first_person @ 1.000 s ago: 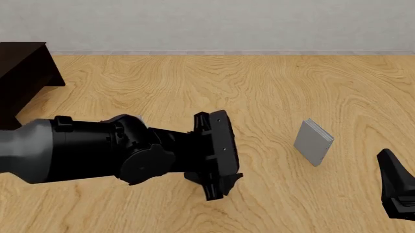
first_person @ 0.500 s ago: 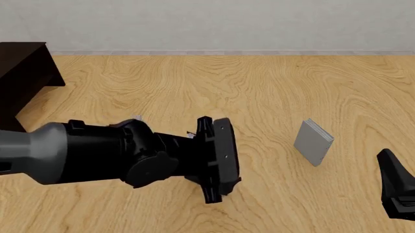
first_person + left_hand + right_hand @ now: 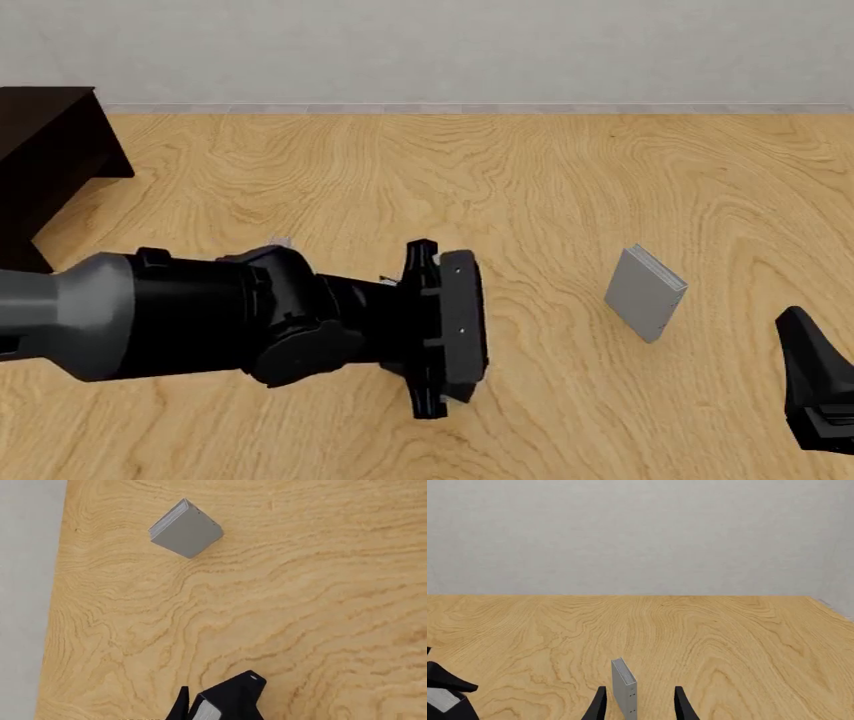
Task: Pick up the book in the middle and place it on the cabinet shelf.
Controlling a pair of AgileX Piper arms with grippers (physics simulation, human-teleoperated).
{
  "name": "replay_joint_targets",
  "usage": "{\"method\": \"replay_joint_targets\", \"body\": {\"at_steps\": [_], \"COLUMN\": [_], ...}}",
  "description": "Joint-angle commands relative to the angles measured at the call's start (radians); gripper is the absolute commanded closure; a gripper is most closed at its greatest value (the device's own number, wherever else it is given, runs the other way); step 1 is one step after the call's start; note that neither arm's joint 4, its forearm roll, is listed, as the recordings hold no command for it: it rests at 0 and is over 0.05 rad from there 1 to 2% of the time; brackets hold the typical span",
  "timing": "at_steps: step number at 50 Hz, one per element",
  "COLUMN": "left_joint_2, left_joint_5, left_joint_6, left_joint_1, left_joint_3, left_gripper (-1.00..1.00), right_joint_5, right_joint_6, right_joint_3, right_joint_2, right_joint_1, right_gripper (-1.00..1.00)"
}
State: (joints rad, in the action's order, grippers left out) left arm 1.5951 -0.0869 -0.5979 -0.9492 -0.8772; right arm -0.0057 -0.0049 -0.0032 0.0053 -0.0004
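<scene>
Front and wrist views, one moment. My left arm [image 3: 200,315] reaches in from the left across the middle of the tabletop [image 3: 400,170], with the left claw [image 3: 427,395] pointing down at the wood and hiding only part of the black book from the front. In the left wrist view, the book [image 3: 207,711] shows only as a strip of white page edges beside a black cover, right against one thin black finger [image 3: 179,705]. I cannot tell whether the left claw pinches it or merely stands around it.

My right claw [image 3: 640,689] sits low at the near right of the tabletop, its fingers spread and holding nothing. A thin light-grey book [image 3: 646,293] stands on edge, tilted, ahead of it and apart from it. The cabinet shelf [image 3: 47,160] stands at the far left edge, well apart from both claws and from the book.
</scene>
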Motion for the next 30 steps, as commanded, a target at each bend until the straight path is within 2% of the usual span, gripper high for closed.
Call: {"method": "replay_joint_targets", "body": {"at_steps": [1,7,9,11,30], "left_joint_2": [-0.015,-0.047,-0.052,-0.060,-0.133], "left_joint_5": [-0.046,-0.077,-0.078,-0.098,-0.130], "left_joint_6": [-0.057,-0.090,-0.122,-0.108,-0.203], "left_joint_1": [0.000,0.013,0.027,0.022,0.070], "left_joint_3": [0.015,-0.019,-0.030,-0.040,-0.073], "left_gripper": [1.00,1.00,1.00,1.00,1.00], "right_joint_5": [0.000,0.000,0.000,0.000,0.000], "right_joint_6": [0.000,0.000,0.000,0.000,0.000], "right_joint_3": [0.000,0.000,0.000,0.000,0.000], "right_joint_2": [0.000,0.000,0.000,0.000,0.000], "right_joint_1": [0.000,0.000,0.000,0.000,0.000], "right_gripper": [-1.00,-1.00,-1.00,-1.00,-1.00]}}
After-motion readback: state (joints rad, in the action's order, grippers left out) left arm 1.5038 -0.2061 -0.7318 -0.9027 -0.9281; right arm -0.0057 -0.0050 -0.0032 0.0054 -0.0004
